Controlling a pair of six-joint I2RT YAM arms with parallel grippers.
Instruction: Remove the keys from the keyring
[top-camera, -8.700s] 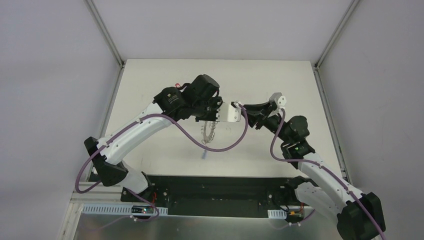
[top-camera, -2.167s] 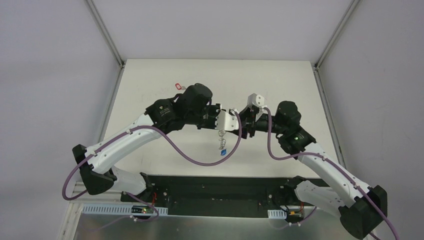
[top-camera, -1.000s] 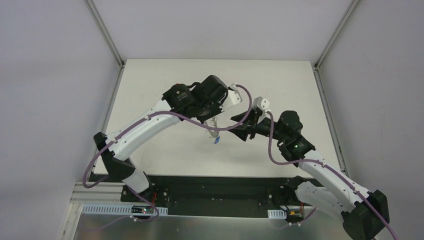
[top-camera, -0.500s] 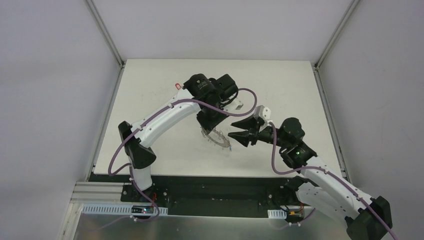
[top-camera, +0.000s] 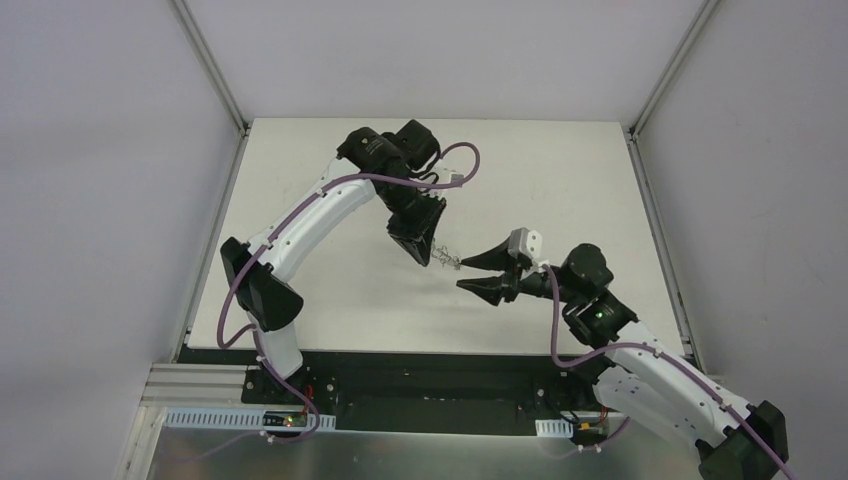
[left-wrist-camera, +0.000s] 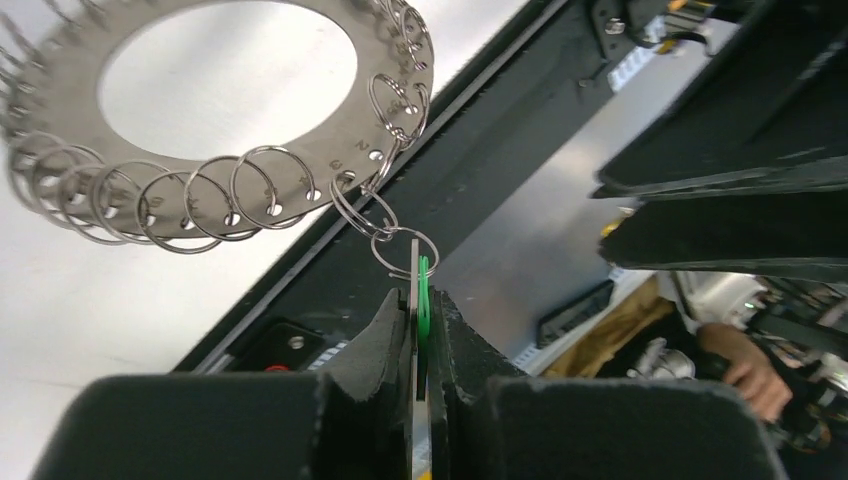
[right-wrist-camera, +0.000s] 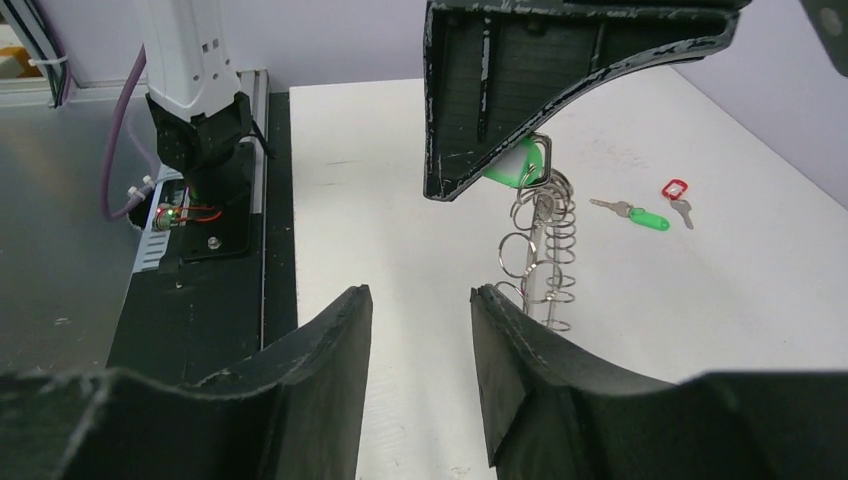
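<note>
My left gripper (top-camera: 428, 252) is shut on a silver key with a green tag (left-wrist-camera: 423, 292). The grey keyring (left-wrist-camera: 335, 150) hangs from that key by a small wire loop, clear of the table. In the right wrist view the keyring (right-wrist-camera: 545, 250) is edge-on below the left fingers (right-wrist-camera: 520, 90), with the green tag (right-wrist-camera: 510, 165) between them. My right gripper (right-wrist-camera: 420, 300) is open and empty, just short of the ring, and also shows in the top view (top-camera: 468, 273).
Two loose keys lie on the white table beyond the ring, one with a green tag (right-wrist-camera: 648, 218) and one with a red tag (right-wrist-camera: 675, 189). The black base rail (top-camera: 430, 375) runs along the near edge of the table.
My left arm has swung and turned its wrist, so the ring now hangs from the green-tagged key. My right gripper has moved nearer the front edge and stays open.
</note>
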